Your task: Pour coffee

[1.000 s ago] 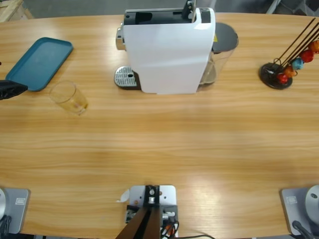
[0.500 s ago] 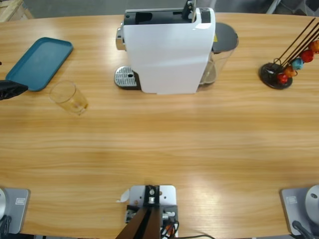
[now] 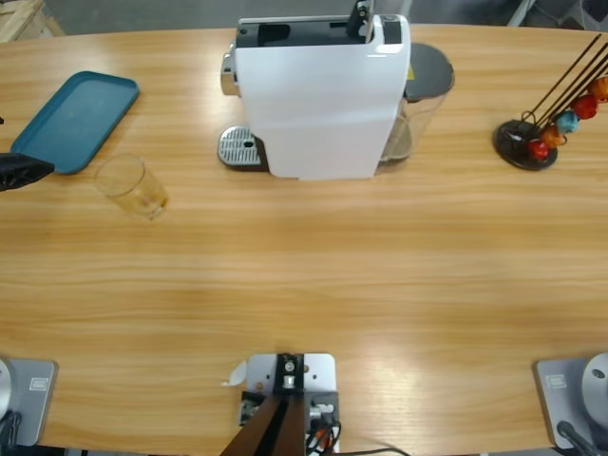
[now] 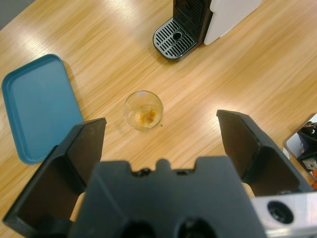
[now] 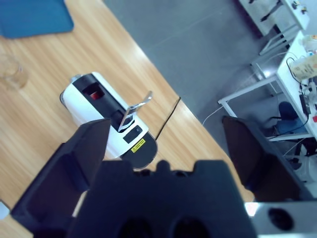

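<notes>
From the left, the left gripper (image 4: 161, 144) hangs wide open over the upright glass (image 3: 131, 186) beside the tray (image 3: 76, 119), the machine (image 3: 323, 95) stands far-centre, the right gripper (image 5: 166, 148) gapes well clear.

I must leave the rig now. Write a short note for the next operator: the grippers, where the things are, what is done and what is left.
Left gripper: open, empty, high above the glass.
Right gripper: open, empty, high up, off to the right of the coffee machine.
Glass: upright on the table, between the blue tray and the machine's drip grate. It holds only a brownish trace at the bottom.
Capsule stand: at the table's far right.
Done: nothing is gripped and the glass is not under the spout.
Left: probably grip the glass, then pour.
</notes>
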Motion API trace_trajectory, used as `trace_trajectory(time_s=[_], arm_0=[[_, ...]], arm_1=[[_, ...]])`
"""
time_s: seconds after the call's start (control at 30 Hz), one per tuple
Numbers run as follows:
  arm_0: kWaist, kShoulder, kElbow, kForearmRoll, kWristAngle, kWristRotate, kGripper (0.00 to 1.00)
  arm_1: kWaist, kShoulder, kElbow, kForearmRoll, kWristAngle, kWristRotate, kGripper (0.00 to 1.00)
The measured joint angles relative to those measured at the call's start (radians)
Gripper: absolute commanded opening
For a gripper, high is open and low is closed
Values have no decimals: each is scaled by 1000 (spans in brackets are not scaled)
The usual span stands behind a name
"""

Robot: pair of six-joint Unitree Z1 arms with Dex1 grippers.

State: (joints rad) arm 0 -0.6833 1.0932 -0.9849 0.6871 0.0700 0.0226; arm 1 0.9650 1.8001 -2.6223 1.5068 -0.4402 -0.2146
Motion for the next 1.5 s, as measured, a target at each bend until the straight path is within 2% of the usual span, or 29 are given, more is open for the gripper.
trace_trajectory(time_s=[0.03,0.1,0.23,0.3,0.47,0.7,0.93,1.1,1.3,1.5], arm_0=[[0,1,0,0,0,0,968],[0,1,0,0,0,0,968],[0,1,0,0,0,0,968],[0,1,1,0,0,0,968],[0,1,1,0,0,0,968],[0,1,1,0,0,0,968],[0,1,1,0,0,0,968],[0,2,1,0,0,0,968],[0,19,1,0,0,0,968],[0,28,1,0,0,0,968]], arm_1=[[-2,-9,21,1,-2,28,0],[-14,-31,113,-9,-4,91,0],[-63,-106,424,-211,1,212,0],[-89,-126,500,-264,40,230,0],[-117,-137,580,-392,135,231,0],[-147,-126,619,-528,147,187,0],[-146,-125,882,-759,69,169,0],[-115,-128,1021,-844,-12,170,0],[-89,-130,1030,-861,-50,165,0],[-55,-130,923,-844,-83,125,0]])
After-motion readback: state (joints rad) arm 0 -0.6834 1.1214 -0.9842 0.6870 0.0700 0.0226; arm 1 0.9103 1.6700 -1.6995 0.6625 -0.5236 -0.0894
